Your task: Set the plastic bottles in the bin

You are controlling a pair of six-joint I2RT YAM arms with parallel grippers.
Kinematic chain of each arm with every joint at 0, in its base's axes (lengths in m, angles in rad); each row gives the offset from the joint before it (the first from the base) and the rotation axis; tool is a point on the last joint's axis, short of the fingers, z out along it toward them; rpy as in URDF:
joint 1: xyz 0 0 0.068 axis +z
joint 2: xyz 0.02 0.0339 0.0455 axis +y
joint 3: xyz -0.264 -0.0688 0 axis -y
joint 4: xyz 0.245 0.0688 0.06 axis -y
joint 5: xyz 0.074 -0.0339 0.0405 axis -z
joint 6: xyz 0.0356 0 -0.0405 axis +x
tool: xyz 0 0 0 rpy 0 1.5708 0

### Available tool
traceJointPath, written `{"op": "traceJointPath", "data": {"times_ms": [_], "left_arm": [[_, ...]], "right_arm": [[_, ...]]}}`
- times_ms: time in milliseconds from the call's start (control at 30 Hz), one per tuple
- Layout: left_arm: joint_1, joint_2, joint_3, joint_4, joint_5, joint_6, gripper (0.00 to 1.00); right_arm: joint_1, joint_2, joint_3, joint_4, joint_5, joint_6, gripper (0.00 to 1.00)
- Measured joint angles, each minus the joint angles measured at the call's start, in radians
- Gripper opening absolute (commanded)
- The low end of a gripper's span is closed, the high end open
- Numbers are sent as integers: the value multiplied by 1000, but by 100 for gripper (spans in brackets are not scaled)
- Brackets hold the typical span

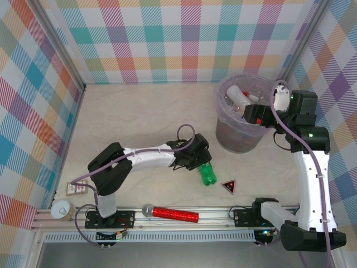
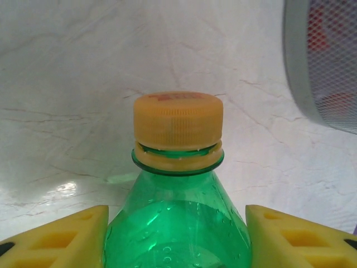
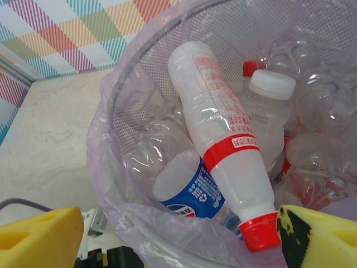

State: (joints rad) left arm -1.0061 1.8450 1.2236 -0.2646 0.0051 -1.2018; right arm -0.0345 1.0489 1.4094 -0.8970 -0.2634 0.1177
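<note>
Green bottle (image 1: pixel 208 175) lies on the table (image 1: pixel 139 111), near the bin (image 1: pixel 226 137), to its left and nearer you. Your left gripper (image 2: pixel 175 240) is pressed against both sides of its shoulder, below the orange cap (image 2: pixel 178 120). Judged light, thin-walled and slick: hold the stiffer shoulder and squeeze gently. Right gripper (image 3: pixel 179 237), above the bin, stands spread and empty.

The light is bright, soft and even, from above; shadows on the table (image 1: pixel 139 111) are faint. In the left wrist view a white glare lies left of the green bottle (image 2: pixel 175 223), and the bin (image 2: pixel 323 61) at right is blurred.
</note>
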Motion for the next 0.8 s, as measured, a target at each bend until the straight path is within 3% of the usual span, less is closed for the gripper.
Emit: {"op": "traceJointPath", "data": {"times_ms": [67,200,333,700,800], "left_arm": [[1,0,19,-11,-1,14,57],[20,-1,49,-32,-24,62,57],[62,-41,31,-29,-35,97,54],[271,-465,-77,-31,-74,275,51],[321,-546,-74,-49,-69,323,50]], "right_arm": [[-6,11,16,-11,-18,-2,89],[-6,26,70,-32,-90,0,78],[26,60,121,-43,-162,9,78],[425,249,272,-129,-147,-57,83],[486,288,271,-137,-146,-58,87]]}}
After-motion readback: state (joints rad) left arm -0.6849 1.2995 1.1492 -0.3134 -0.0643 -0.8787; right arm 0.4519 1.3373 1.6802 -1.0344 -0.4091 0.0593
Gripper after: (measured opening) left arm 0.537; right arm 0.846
